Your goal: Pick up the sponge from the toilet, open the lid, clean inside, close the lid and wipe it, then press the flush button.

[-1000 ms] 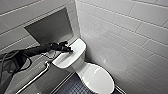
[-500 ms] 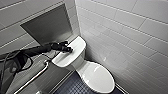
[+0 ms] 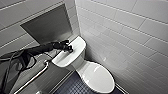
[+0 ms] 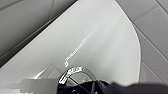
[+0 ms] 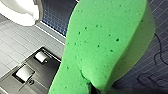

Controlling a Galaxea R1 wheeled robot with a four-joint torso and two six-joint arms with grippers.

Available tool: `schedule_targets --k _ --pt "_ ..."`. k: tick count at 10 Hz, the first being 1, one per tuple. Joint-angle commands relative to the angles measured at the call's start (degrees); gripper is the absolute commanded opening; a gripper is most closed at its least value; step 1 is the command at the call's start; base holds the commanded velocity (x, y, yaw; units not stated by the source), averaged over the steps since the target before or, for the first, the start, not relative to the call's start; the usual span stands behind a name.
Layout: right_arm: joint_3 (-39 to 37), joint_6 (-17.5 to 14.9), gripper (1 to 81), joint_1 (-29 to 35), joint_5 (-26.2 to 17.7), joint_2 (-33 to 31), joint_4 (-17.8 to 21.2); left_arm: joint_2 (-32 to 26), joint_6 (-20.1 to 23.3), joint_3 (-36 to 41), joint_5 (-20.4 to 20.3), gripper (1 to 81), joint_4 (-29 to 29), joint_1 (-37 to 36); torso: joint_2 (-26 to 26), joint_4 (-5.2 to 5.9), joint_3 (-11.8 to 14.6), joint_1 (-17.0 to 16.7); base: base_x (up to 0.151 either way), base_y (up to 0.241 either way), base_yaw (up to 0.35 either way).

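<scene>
Closest to me, my right pincer (image 5: 92, 88) pinches the sponge (image 5: 105, 45) at its narrow waist, where the foam creases inward. It is a bright green pad, thick and soft-edged, and its broad face is pitted with small dark pores. It hangs in the air above the floor (image 5: 160, 27), which is laid in small dark blue square tiles with pale grout lines. A brushed-metal panel (image 5: 47, 72) with two small rectangular fittings sits in pale tiling beside that floor. My left arm is black and jointed, with loose cables along it. It reaches across a smooth metal grab bar (image 3: 32, 77) to the tank top (image 3: 75, 45) of the toilet (image 3: 97, 77). My left pincer (image 3: 67, 46) is over the middle of that glossy white slab with rounded corners. Seen from the left wrist, the pincer's dark tip lies right at the flush button (image 4: 72, 70), a round fitting with a bright chrome ring. Its fingers are pressed together, but I cannot tell whether they bear on the button. In front of the tank, the oval lid (image 3: 100, 75) lies closed, smooth and shiny. Behind and beside the toilet stand walls of large glossy pale rectangular tiles (image 3: 130, 37). A flat dark recessed panel (image 3: 47, 25) is set into the wall above the tank.
</scene>
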Motion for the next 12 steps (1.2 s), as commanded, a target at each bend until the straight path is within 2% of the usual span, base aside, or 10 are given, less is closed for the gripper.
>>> schedule_targets --k 1,7,12 --pt "1.5 -0.3 1.0 -4.2 -6.1 0.9 -0.9 -2.9 1.7 -3.1 2.1 1.0 7.0 -8.6 0.0 0.0 0.0 0.0 0.0 0.0 0.0" --pt "1.5 -0.3 1.0 -4.3 -6.1 1.4 -1.0 -8.9 1.7 0.2 2.1 1.0 6.7 -9.7 0.0 -0.02 0.0 0.0 0.0 0.0 0.0" --pt "1.4 -0.3 1.0 -4.4 -6.1 1.6 -1.0 -6.6 1.7 -0.8 2.2 1.0 7.6 -6.9 0.0 -0.02 0.0 0.0 0.0 0.0 0.0"
